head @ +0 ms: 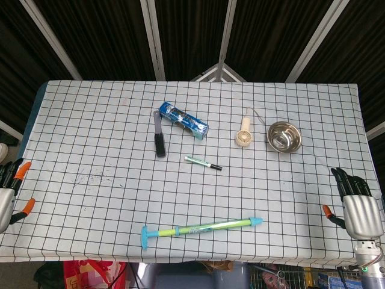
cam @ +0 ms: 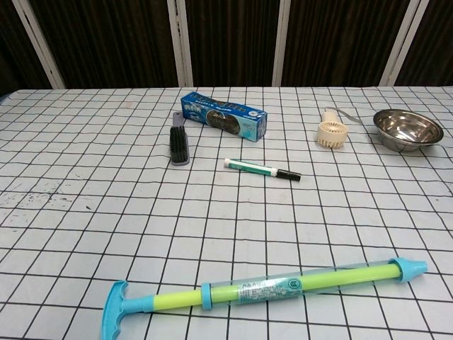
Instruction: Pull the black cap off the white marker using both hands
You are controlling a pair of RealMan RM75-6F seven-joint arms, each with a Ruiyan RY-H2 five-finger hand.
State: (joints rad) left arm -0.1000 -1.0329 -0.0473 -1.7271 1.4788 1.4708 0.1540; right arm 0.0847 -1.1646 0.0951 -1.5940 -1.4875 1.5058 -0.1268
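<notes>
The white marker (head: 199, 161) (cam: 251, 167) lies flat near the middle of the checked table, its black cap (head: 215, 166) (cam: 287, 173) pointing right. My left hand (head: 11, 192) hangs at the table's left edge, fingers apart and empty. At the right edge my right hand (head: 356, 203) is held the same way, holding nothing. Both hands are far from the marker and appear only in the head view.
A blue cookie box (head: 183, 120) (cam: 223, 117) and a dark brush (head: 159, 137) (cam: 178, 144) lie behind the marker. A small cream fan (head: 243, 135) (cam: 331, 132) and a steel bowl (head: 284, 136) (cam: 408, 128) sit to the right. A long green-blue water pump (head: 201, 228) (cam: 265, 292) lies near the front edge.
</notes>
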